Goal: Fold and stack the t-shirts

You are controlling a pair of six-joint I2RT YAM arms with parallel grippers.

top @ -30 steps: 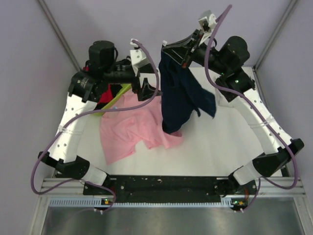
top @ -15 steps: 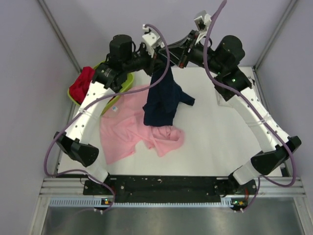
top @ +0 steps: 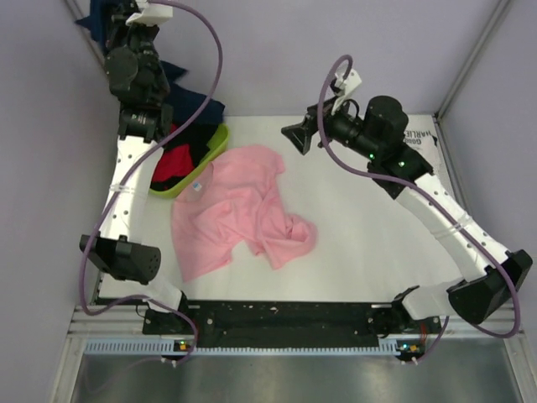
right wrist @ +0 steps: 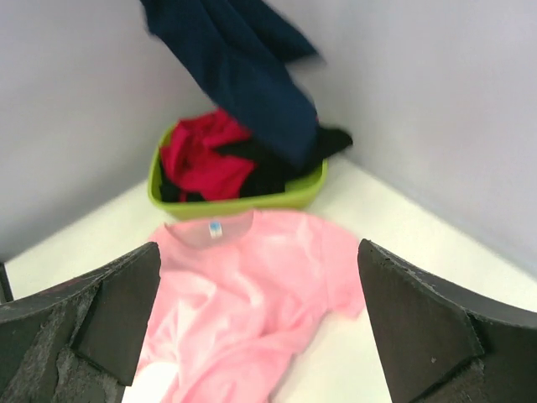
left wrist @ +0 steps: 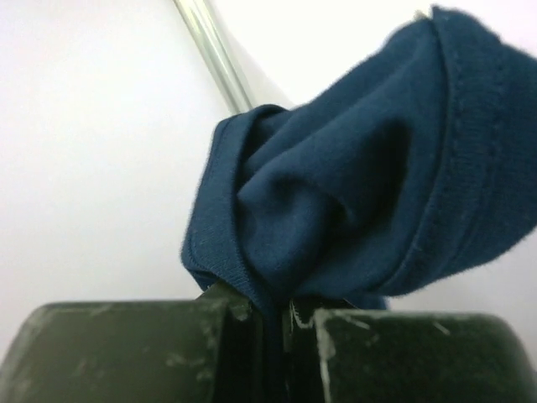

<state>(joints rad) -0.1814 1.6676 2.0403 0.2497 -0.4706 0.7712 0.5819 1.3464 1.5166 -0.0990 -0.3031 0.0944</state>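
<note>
A light-pink t-shirt (top: 239, 210) lies crumpled on the white table, its collar toward the basket; it also shows in the right wrist view as the pink t-shirt (right wrist: 252, 285). My left gripper (left wrist: 281, 315) is shut on a navy-blue shirt (left wrist: 352, 193). The left arm (top: 134, 75) holds it high at the far left corner, and the navy shirt (right wrist: 243, 75) hangs down onto the basket. My right gripper (top: 298, 136) hovers open and empty above the table's far middle, right of the pink t-shirt, facing it.
A lime-green basket (top: 205, 155) with red and black clothes stands at the far left; its green rim (right wrist: 243, 201) touches the pink collar. Grey walls close in the back and both sides.
The navy shirt passed from my right gripper to my left, which swung it up and left over the basket. My right gripper opened and sank lower.
</note>
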